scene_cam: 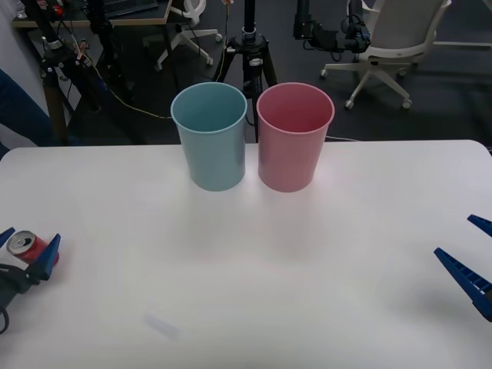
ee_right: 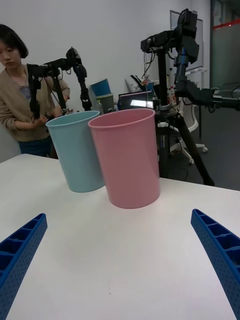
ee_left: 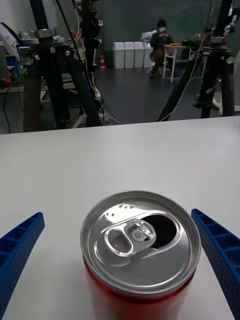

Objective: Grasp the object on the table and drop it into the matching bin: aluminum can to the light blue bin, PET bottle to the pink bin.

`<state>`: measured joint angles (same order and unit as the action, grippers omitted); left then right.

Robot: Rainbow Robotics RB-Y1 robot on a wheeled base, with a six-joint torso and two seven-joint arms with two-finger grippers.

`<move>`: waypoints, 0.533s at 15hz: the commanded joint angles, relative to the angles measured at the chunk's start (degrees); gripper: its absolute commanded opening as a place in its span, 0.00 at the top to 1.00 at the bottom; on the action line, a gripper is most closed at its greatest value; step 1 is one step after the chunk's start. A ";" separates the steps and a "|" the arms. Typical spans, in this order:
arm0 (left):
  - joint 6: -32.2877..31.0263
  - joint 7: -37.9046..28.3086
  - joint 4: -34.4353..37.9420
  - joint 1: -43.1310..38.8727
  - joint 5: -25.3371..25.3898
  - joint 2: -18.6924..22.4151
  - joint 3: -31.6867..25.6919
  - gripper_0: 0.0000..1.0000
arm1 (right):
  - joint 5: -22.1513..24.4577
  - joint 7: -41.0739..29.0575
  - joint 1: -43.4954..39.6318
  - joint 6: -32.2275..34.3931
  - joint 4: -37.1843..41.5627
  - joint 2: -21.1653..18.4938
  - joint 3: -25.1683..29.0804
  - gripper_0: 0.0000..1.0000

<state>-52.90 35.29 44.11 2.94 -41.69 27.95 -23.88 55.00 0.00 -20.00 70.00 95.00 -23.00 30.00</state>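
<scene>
the left claw (scene_cam: 23, 247) sits low at the near left edge of the tabletop (scene_cam: 254, 261) with its blue fingers (ee_left: 20, 245) spread apart on either side of the aluminum can (scene_cam: 28, 246). the can stands upright between them, silver top up, tab opening already punched, and neither finger looks to be touching it. that straddling pose reads as the moment just ahead of a squeeze: the claw is lined up so closing would pinch the can's round sides.

the right claw (scene_cam: 473, 265) waits at the near right edge, fingers wide apart with nothing between them, pointed toward the bins and likely kept out of the way.

the light blue bin (scene_cam: 210, 137) and the pink bin (scene_cam: 294, 137) stand side by side at the far middle, just beside each other, well apart from the can. the blue one is the nearer to the left arm, which suits the can's destination.

the tabletop is white, smooth and glossy. behind it are tripods, cables, office chairs and dark flooring.
</scene>
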 commanded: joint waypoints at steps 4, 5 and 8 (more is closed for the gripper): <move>0.51 -1.98 0.01 0.66 -0.24 0.00 0.86 0.00 | 0.00 0.00 0.00 0.00 0.00 0.00 0.00 0.00; 0.51 -2.33 0.01 0.66 -0.24 0.00 1.03 0.00 | 0.00 0.00 0.00 0.00 0.00 0.00 0.00 0.00; 0.51 -2.94 0.10 0.57 -0.24 0.00 0.95 0.99 | 0.00 0.00 0.00 0.00 0.00 0.00 0.00 0.00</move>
<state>-52.42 32.53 44.19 3.59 -41.92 27.95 -22.87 55.00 0.00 -20.00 70.00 95.00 -23.00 30.00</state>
